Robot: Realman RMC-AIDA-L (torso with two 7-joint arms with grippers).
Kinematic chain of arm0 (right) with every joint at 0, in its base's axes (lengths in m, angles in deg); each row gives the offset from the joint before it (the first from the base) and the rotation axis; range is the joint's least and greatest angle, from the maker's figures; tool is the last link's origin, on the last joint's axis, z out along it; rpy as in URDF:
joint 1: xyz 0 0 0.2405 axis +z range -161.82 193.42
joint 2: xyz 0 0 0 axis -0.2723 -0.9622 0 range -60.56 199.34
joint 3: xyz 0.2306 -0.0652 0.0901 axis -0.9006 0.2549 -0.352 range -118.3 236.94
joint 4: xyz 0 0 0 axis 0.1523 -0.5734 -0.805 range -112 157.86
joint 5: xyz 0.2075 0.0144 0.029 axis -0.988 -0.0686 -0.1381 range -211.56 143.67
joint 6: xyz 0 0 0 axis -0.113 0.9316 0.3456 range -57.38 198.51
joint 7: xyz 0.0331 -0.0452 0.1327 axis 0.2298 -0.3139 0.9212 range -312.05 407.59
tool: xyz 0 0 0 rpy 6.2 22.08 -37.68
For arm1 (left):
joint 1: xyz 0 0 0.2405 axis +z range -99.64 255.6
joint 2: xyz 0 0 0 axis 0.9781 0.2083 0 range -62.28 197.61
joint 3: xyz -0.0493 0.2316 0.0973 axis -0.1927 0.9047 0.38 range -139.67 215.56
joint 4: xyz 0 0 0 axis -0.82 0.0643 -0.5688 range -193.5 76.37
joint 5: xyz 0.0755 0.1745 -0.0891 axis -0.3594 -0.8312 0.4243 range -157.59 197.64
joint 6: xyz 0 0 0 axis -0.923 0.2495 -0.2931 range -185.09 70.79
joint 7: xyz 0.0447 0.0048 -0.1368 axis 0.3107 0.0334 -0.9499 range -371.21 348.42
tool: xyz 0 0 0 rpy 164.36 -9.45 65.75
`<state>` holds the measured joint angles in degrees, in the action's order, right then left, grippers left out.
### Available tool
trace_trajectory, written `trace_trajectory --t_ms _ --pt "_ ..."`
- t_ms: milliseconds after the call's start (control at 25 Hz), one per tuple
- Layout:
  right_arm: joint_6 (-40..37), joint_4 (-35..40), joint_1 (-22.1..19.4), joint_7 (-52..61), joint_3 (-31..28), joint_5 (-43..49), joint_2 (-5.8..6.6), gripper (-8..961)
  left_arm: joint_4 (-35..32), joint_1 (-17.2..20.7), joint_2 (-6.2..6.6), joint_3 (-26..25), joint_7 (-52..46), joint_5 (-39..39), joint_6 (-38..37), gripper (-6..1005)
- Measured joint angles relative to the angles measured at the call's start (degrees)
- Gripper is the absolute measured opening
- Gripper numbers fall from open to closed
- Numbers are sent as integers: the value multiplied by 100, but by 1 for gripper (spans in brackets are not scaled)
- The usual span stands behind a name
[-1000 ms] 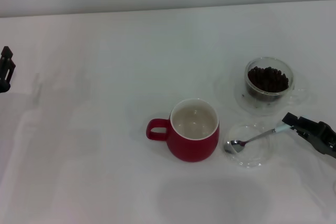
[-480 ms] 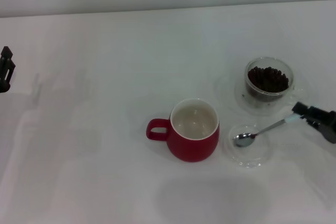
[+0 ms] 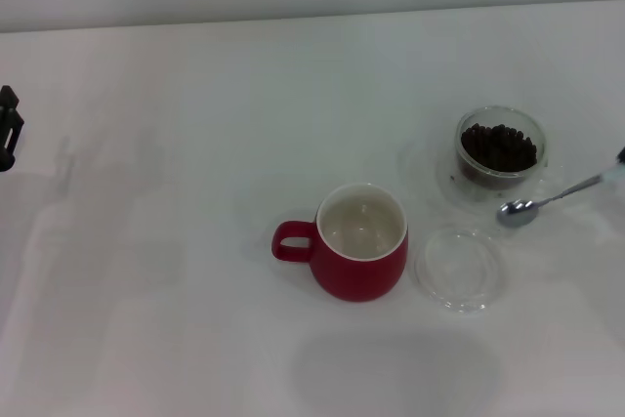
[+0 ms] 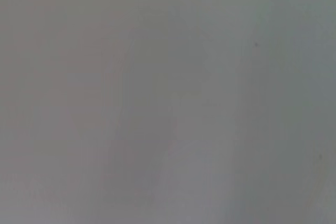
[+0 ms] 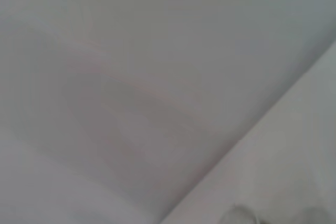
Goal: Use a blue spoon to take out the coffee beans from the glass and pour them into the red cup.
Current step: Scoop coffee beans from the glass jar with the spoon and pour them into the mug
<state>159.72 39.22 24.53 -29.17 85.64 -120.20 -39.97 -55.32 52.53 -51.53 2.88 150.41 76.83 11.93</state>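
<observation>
The blue spoon [image 3: 547, 198] has risen from the clear dish [image 3: 460, 269] toward the glass [image 3: 500, 155] of coffee beans [image 3: 498, 146] (right end effector off-frame, grip unseen), so scooping seems next.

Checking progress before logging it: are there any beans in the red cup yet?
No. In the head view the red cup shows only its bare white inside.

Right wrist view: almost wholly a plain pale surface [image 5: 131, 77], featureless. A straight edge runs diagonally across one corner, with a slightly lighter band [image 5: 283, 150] beyond it. Two faint rounded shapes [image 5: 239, 216] sit at the frame's margin, too blurred to identify.
</observation>
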Motion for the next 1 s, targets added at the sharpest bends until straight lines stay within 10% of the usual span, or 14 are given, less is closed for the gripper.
trace_trajectory --t_ms 1000 --pt "-281 904 793 -329 -330 57 305 148 63 133 -16 0 0 15 1 568"
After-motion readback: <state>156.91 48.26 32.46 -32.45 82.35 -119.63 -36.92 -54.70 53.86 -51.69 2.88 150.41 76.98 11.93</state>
